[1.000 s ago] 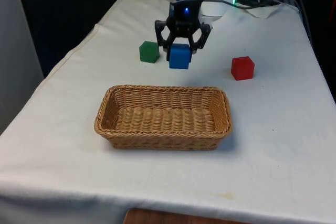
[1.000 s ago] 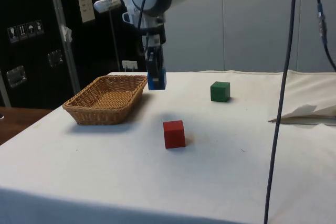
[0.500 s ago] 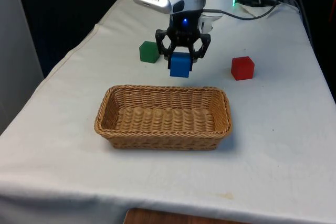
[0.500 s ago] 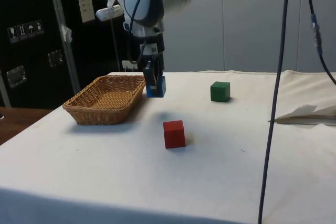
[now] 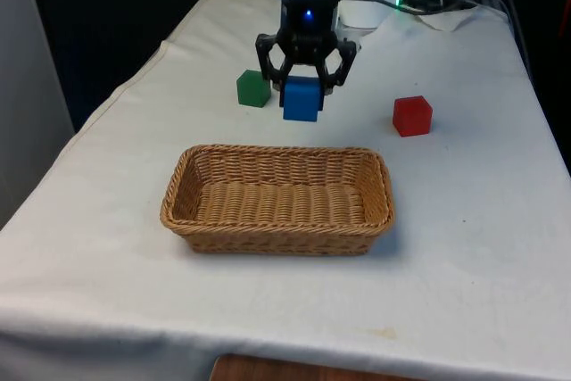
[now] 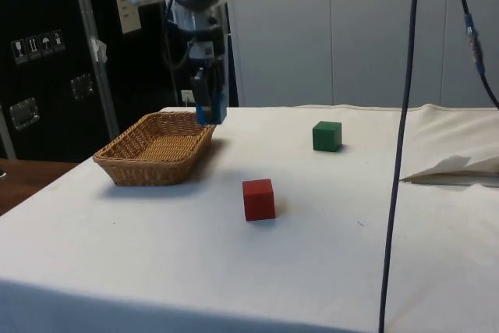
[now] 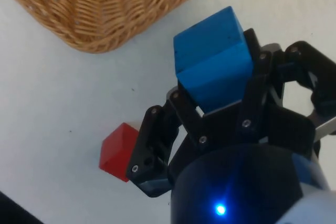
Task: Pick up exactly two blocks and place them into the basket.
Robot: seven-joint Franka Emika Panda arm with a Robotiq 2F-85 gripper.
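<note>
My gripper (image 5: 303, 86) is shut on a blue block (image 5: 302, 99), holding it in the air just beyond the far rim of the wicker basket (image 5: 278, 199). The side view puts the blue block (image 6: 211, 107) above the basket's (image 6: 160, 148) far end. Up close in the wrist view, the blue block (image 7: 212, 66) sits clamped between the black fingers (image 7: 257, 82), with a corner of the basket (image 7: 100, 9) off to one side. A green block (image 5: 253, 88) rests on the cloth to the front view's left of the gripper. A red block (image 5: 412, 116) lies to the front view's right.
The white cloth covers the table (image 5: 464, 247). Cables and crumpled paper (image 5: 446, 6) lie at the far end near the robot base. A thin cable (image 6: 398, 161) hangs down in the side view.
The gripper has risen with the blue block and shifted towards the basket; in the side view it moved from beside the basket's far end to above it. The green and red blocks stayed put.
</note>
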